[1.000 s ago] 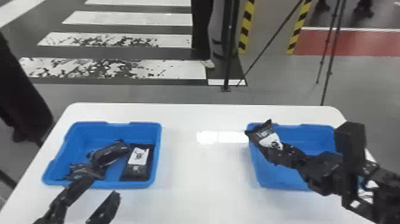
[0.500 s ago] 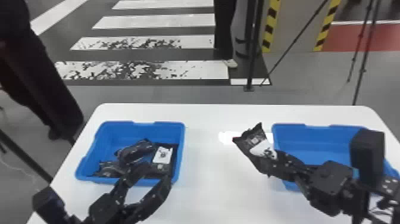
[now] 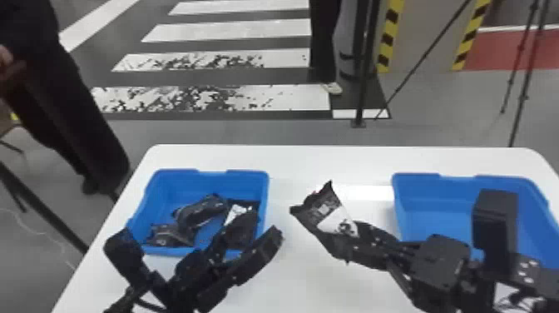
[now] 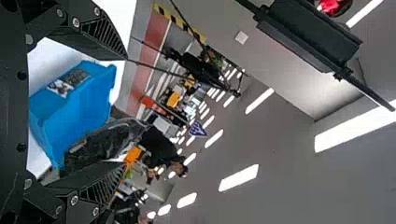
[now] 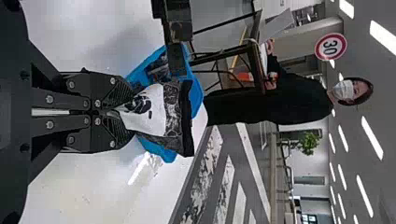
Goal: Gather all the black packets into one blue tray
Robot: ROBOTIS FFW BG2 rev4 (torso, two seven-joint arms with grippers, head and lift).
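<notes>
My right gripper (image 3: 353, 239) is shut on a black packet (image 3: 326, 210) with a white label, held above the table between the trays. In the right wrist view, the packet (image 5: 173, 105) sticks out beyond the right gripper (image 5: 122, 112). My left gripper (image 3: 266, 222) is at the left blue tray's (image 3: 179, 177) near right corner, its fingers apart. That tray holds several black packets (image 3: 201, 208), one white-labelled (image 3: 238, 211) and partly covered by the left fingers. The left wrist view has the left gripper (image 4: 123, 112) open, with a dark packet (image 4: 105, 140) beside its lower finger.
The right blue tray (image 3: 416, 179) stands on the white table (image 3: 328, 154), with my right arm across its front part. A person stands beyond the table's left side; poles and tripod legs rise from the floor behind it.
The right gripper has carried its packet leftward, away from the right tray's edge. My left gripper has shifted right across its tray. The head view has turned slightly left.
</notes>
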